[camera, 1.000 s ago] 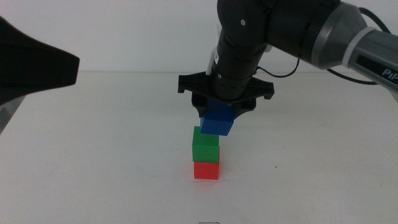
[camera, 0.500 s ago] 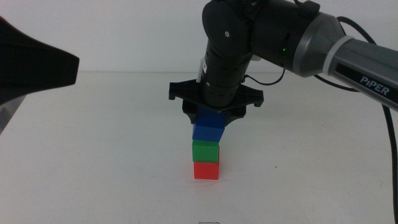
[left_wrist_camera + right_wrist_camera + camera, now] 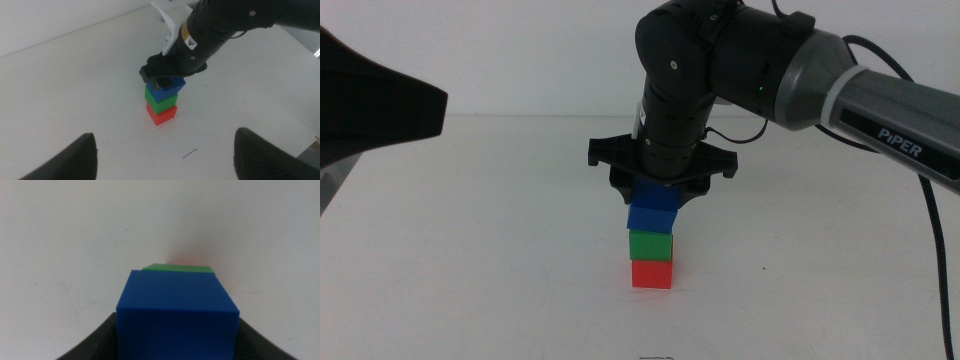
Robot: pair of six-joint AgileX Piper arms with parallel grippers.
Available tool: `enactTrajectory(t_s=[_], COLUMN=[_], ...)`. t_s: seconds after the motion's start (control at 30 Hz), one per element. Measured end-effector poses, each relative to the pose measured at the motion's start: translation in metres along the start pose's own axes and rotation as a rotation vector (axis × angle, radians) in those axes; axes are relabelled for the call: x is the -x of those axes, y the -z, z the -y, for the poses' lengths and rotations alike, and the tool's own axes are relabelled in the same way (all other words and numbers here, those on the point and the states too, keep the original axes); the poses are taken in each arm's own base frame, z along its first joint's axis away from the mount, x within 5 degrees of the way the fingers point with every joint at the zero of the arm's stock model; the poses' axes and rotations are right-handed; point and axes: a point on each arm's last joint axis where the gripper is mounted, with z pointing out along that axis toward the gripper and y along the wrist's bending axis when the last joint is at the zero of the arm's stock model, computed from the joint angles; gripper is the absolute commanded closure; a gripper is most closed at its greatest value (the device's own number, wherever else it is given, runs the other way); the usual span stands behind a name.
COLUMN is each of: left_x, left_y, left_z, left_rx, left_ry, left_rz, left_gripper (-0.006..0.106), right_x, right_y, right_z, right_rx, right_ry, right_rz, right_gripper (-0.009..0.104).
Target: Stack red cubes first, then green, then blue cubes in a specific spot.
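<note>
I am holding the right gripper directly above the stack, its jaws clamping the blue cube by two opposite sides. The blue cube is resting on the green cube, which is sitting on the red cube on the white counter. The stack is my landmark. In the right wrist view the blue cube is filling the space between the jaws, and a strip of the green cube is showing beyond its far edge, so the edges are not lining up flush there. In the left wrist view the blue cube is also overhanging the green one slightly. Around the stack the counter is lying bare on every side. The left gripper is waiting well back from the stack, its jaws spread wide and gripping nothing.
</note>
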Motion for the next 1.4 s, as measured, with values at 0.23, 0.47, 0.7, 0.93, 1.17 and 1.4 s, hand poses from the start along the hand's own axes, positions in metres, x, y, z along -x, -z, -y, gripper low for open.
enactTrajectory(t_s=[0.23,0.47,0.7,0.93,1.17,1.4], left_x=[0.0,0.0,0.0,0.0,0.0,0.0], left_y=[0.0,0.0,0.0,0.0,0.0,0.0], left_z=[0.0,0.0,0.0,0.0,0.0,0.0], left_rx=[0.0,0.0,0.0,0.0,0.0,0.0], left_ry=[0.0,0.0,0.0,0.0,0.0,0.0], left_rz=[0.0,0.0,0.0,0.0,0.0,0.0], left_gripper=[0.007,0.007,0.007,0.007,0.007,0.007], right_x=[0.0,0.0,0.0,0.008,0.017,-0.017], right_y=[-0.002,-0.002,-0.001,0.046,0.129,0.206], right_z=[-0.001,-0.001,-0.001,0.015,0.067,0.16], right_rx=[-0.006,-0.014,-0.011,0.048,0.101,0.068], right_ry=[0.002,0.009,0.013,0.037,0.069,0.096], right_rz=[0.004,0.011,0.013,0.092,0.254,0.446], right_gripper=[0.086,0.036,0.03,0.03,0.03,0.03])
